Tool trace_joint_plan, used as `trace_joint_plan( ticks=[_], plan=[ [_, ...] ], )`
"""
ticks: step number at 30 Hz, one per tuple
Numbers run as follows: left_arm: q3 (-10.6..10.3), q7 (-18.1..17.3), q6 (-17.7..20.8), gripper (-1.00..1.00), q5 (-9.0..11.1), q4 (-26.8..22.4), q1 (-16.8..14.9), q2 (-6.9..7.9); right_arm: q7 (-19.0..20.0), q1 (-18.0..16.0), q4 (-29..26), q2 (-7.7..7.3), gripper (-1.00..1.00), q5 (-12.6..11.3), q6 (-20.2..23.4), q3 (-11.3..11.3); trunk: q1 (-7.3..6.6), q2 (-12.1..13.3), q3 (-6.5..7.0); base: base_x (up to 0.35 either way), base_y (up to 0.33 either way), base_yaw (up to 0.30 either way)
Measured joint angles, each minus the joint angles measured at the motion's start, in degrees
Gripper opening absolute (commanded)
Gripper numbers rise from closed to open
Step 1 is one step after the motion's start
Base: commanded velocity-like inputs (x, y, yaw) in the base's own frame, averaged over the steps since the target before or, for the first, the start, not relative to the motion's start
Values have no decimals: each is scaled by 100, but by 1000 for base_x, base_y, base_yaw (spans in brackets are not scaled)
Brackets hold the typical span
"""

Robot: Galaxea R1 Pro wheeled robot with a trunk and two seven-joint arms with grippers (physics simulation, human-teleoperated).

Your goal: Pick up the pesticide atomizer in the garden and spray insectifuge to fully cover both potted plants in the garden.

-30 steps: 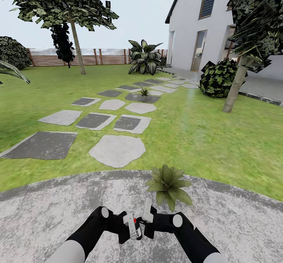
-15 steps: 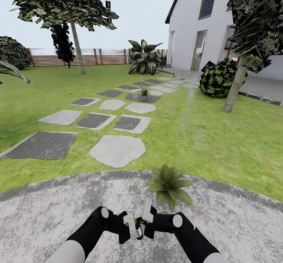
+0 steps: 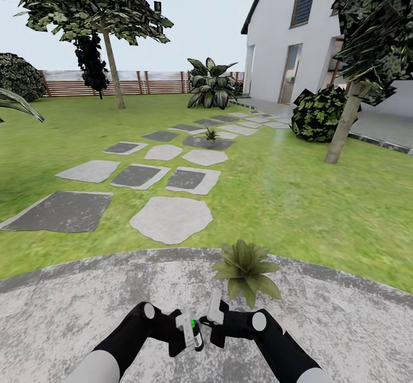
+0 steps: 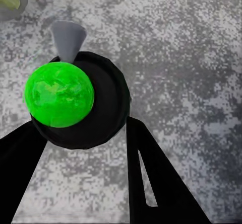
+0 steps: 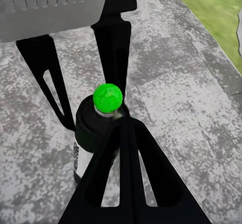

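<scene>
The pesticide atomizer point(image 3: 194, 332), a dark bottle with a green dot on top, sits low over the grey patio point(image 3: 69, 308), clamped between the left gripper point(image 3: 186, 331)'s fingers. The right gripper point(image 3: 211, 320) is just to the right of it, closed and not touching it. One potted plant point(image 3: 246, 269) stands just beyond, the other point(image 3: 211, 134) far off among the stepping slabs point(image 3: 170, 218).

the pesticide atomizer point(image 3: 193, 332) was dark, with a bright green mark and a pale grey-white head. the left gripper point(image 3: 182, 337) and the right gripper point(image 3: 213, 327) were black. the patio point(image 3: 69, 314) was mottled grey and white. the nearer potted plant point(image 3: 246, 269) had speckled green leaves. beyond it, the stepping slabs point(image 3: 171, 218) alternated pale and dark grey on green lawn point(image 3: 298, 199). the fence point(image 3: 143, 83) was brown and slatted.
</scene>
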Motion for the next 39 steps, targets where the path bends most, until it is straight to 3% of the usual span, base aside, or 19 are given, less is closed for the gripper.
trace_joint_plan(
  ticks=[12, 13, 18, 21, 23, 25, 27, 28, 31, 32, 35, 38, 39],
  plan=[
    [35, 2, 17, -100, -50, 8, 51, 1053, -3, 2, 0, 0, -100, 2, 0, 0, 0, 0, 0, 0, 0, 0],
    [36, 1, 16, -100, -53, 9, 61, 1118, -3, 4, 0, 0, 100, 4, 0, 0, 0, 0, 0, 0, 0, 0],
    [49, 33, 45, -100, -50, 12, 86, 1534, -19, 6, 54, -51, 100, 0, -3, -38, 0, 0, 0, 0, 0, 0],
    [56, 73, 93, -100, -32, 12, 88, 1578, -44, 6, 105, -91, 100, -13, -1, -64, 0, 0, 0, 0, 0, 0],
    [150, 115, 247, -100, -19, 10, 88, 1585, -134, 6, 123, -198, 100, -22, -6, -245, 0, 0, 0, 0, 0, 0],
    [382, 139, 500, -100, -23, -4, 88, 1579, -378, 11, 132, -302, 100, -29, -12, -702, 0, 0, 0, 0, 0, 0],
    [677, 160, 727, -100, -9, -36, 84, 1562, -615, 22, 146, -366, 100, -31, -17, -1355, 0, 0, 0, 0, 0, 0],
    [762, 164, 764, -100, -7, -41, 85, 1555, -655, 25, 152, -377, 100, -32, -24, -1542, 0, 0, 0, 0, 0, 0],
    [1219, 164, 883, -100, -1, -20, 88, 1528, -797, 39, 161, -422, 100, -28, -39, -2549, 0, 0, 0, 0, 0, 0],
    [1369, 159, 914, -100, 7, -7, 90, 1516, -811, 41, 158, -481, 100, -25, -43, -3183, 0, 0, 0, 0, 0, 0],
    [1458, 149, 959, -100, 20, 6, 89, 1484, -816, 63, 154, -621, 100, -22, -131, -4016, 0, 0, 0, 0, 0, 0],
    [1485, 145, 1128, -100, 23, 5, 86, 1464, -809, 123, 163, -743, 100, -21, -262, -4484, 0, 0, 0, 0, 0, 0],
    [1490, 139, 1373, -100, 27, 3, 82, 1453, -803, 209, 167, -815, 100, -20, -382, -4779, 0, 0, 0, 0, 0, 0]
  ],
)
